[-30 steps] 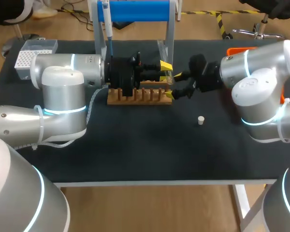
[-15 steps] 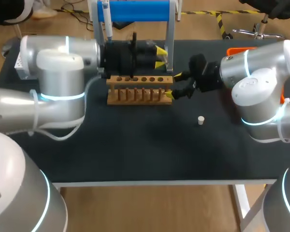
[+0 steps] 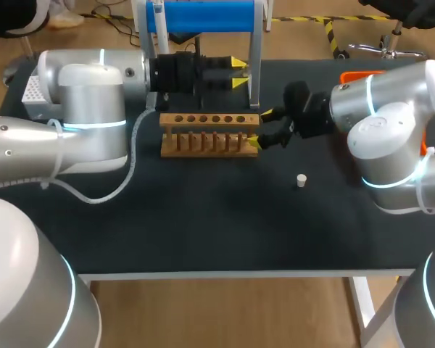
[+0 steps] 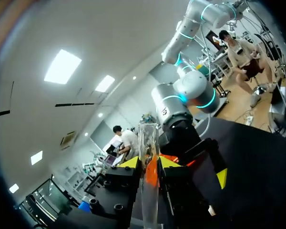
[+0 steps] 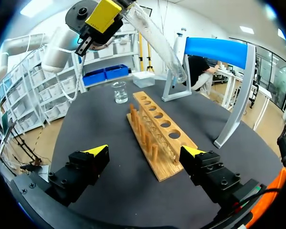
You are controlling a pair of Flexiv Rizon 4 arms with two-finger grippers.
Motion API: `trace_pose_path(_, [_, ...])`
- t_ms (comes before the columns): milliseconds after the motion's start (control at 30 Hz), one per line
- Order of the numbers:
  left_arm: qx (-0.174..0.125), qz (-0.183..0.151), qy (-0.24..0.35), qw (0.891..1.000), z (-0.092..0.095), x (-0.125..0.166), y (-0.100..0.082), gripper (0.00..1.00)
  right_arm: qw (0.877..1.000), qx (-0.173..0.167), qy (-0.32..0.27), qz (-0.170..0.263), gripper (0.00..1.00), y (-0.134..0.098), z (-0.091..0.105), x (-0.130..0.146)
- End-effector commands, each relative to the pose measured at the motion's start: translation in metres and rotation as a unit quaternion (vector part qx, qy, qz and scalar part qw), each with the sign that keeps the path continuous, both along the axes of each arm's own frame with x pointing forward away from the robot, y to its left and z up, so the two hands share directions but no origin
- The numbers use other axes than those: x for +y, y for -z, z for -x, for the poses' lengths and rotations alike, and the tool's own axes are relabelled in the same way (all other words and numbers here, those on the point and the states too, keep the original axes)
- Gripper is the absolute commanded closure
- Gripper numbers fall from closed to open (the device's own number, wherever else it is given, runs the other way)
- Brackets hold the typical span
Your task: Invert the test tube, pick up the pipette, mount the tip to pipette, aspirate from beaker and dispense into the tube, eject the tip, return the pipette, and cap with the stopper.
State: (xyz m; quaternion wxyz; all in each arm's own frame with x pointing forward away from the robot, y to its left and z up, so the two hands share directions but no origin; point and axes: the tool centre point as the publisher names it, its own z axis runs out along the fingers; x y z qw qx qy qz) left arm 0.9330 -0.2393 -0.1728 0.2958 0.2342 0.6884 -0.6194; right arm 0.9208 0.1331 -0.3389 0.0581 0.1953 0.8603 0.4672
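Observation:
A clear test tube (image 4: 148,143) sits between the yellow tips of my left gripper (image 4: 148,164), which is shut on it. In the head view the left gripper (image 3: 239,73) hovers behind the wooden rack (image 3: 210,134), close to the blue stand's right post. The right wrist view shows the tube (image 5: 158,45) tilted above the rack (image 5: 157,138). My right gripper (image 3: 259,127) stands open at the rack's right end, holding nothing. A pipette (image 3: 159,32) hangs on the stand. A small white stopper (image 3: 301,180) lies on the mat.
The blue stand (image 3: 203,16) rises behind the rack. A white tip box (image 3: 47,80) sits at the back left. A glass beaker (image 5: 119,91) stands past the rack's far end. An orange object (image 3: 359,75) shows behind my right arm.
My left arm has lifted the tube from the rack's right end up and back toward the stand, turning its wrist. The right arm has kept still.

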Motion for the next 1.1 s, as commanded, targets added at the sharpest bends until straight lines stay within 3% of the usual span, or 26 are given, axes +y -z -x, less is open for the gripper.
trace_pose_path(33, [-0.001,-0.002,0.0,1.0,0.0,-0.001,-0.001,1.0,1.0,0.002,-0.002,0.001,0.0,-0.001,-0.001,-0.001])
trace_pose_path(367, [-0.001,-0.002,0.0,1.0,0.0,-0.001,-0.001,1.0,1.0,0.002,-0.002,0.001,0.0,-0.001,-0.001,-0.001])
trace_pose_path(400, [0.036,0.001,-0.006,0.999,-0.003,0.001,-0.002,1.0,1.0,0.002,-0.002,0.001,0.0,-0.001,-0.001,-0.001])
trace_pose_path(500, [0.104,0.011,-0.005,0.995,-0.006,0.008,-0.007,1.0,1.0,0.002,-0.002,0.001,0.0,-0.001,-0.001,-0.001])
trace_pose_path(733, [0.203,0.033,-0.007,0.979,-0.014,0.017,-0.019,1.0,1.0,0.002,-0.002,0.001,0.0,-0.001,-0.001,-0.001])
trace_pose_path(800, [0.234,0.056,-0.016,0.971,-0.017,0.02,-0.017,1.0,1.0,0.002,-0.002,0.001,0.0,-0.001,-0.001,-0.001])
trace_pose_path(1000, [0.299,0.121,-0.064,0.944,-0.023,0.029,-0.005,1.0,1.0,0.002,-0.002,0.001,0.0,-0.001,-0.001,-0.001])
trace_pose_path(1067, [0.299,0.163,-0.101,0.935,-0.023,0.035,-0.002,1.0,1.0,0.002,-0.002,0.001,0.0,-0.001,-0.001,-0.001])
trace_pose_path(1100, [0.299,0.163,-0.101,0.935,-0.023,0.035,-0.002,1.0,1.0,0.002,-0.002,0.001,0.0,-0.001,-0.001,-0.001])
